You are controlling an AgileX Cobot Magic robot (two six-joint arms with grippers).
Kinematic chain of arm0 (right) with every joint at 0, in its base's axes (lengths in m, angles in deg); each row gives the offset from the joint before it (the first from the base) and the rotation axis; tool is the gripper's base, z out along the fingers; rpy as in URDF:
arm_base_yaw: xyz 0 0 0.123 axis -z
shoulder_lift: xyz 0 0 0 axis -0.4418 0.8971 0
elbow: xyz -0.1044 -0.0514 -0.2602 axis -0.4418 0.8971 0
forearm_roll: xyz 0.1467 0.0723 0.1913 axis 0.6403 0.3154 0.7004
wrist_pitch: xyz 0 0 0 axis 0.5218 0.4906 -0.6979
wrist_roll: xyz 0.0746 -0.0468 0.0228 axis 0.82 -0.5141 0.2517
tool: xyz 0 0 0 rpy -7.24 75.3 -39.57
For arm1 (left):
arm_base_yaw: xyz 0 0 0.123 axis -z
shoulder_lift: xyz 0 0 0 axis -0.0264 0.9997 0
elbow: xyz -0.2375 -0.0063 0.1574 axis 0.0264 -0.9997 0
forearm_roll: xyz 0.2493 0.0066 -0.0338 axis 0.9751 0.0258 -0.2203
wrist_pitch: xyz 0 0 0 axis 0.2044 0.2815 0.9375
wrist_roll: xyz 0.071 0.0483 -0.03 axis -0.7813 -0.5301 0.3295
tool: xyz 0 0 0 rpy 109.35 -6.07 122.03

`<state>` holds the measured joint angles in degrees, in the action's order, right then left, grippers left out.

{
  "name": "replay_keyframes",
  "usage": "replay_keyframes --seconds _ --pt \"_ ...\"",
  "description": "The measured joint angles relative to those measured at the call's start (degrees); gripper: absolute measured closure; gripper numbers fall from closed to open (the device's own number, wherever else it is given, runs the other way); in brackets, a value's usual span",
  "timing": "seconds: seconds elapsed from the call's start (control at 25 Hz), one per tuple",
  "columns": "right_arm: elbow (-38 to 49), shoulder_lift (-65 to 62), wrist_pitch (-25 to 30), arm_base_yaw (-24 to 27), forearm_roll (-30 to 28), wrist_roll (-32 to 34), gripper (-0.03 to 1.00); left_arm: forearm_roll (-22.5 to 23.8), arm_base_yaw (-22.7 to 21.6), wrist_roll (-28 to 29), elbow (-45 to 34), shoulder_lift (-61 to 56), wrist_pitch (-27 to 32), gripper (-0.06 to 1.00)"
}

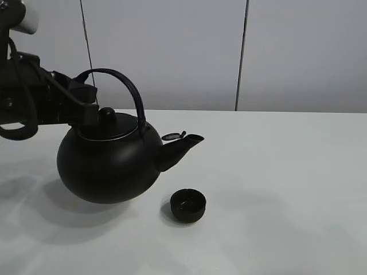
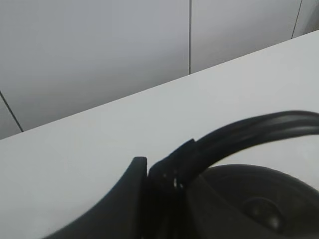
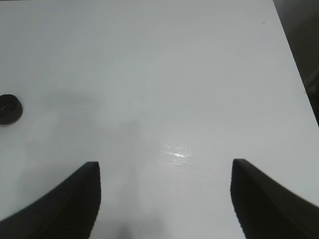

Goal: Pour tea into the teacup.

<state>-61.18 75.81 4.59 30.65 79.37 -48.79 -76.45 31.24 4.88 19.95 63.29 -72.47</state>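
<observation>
A big round black kettle [image 1: 109,163] hangs just above the white table [image 1: 287,189], held by its arched handle [image 1: 129,86]. Its spout [image 1: 183,146] points right with the small spout cap flipped open. My left gripper [image 1: 86,97] is shut on the handle's left end; the left wrist view shows the fingers clamped on the handle [image 2: 239,137] above the lid [image 2: 259,204]. The small matte-black teacup [image 1: 188,205] stands on the table just below and right of the spout, also in the right wrist view [image 3: 9,108]. My right gripper [image 3: 164,199] is open and empty over bare table.
A grey panelled wall [image 1: 172,51] stands behind the table's far edge. The table's edge with dark floor beyond [image 3: 304,59] shows in the right wrist view.
</observation>
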Motion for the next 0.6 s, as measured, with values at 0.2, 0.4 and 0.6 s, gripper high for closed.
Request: replay_keyframes --seconds 0.2,0.4,0.6 --pt "0.0 0.0 0.0 0.0 0.0 0.0 0.46 -4.1 1.0 -3.2 0.9 0.0 -0.1 0.82" --pt "0.0 0.0 -0.1 0.0 0.0 0.0 0.46 -8.0 1.0 -7.4 0.9 0.0 0.3 0.82" --pt "0.0 0.0 -0.1 0.0 0.0 0.0 0.46 -10.6 1.0 -9.9 0.9 0.1 0.3 0.82"
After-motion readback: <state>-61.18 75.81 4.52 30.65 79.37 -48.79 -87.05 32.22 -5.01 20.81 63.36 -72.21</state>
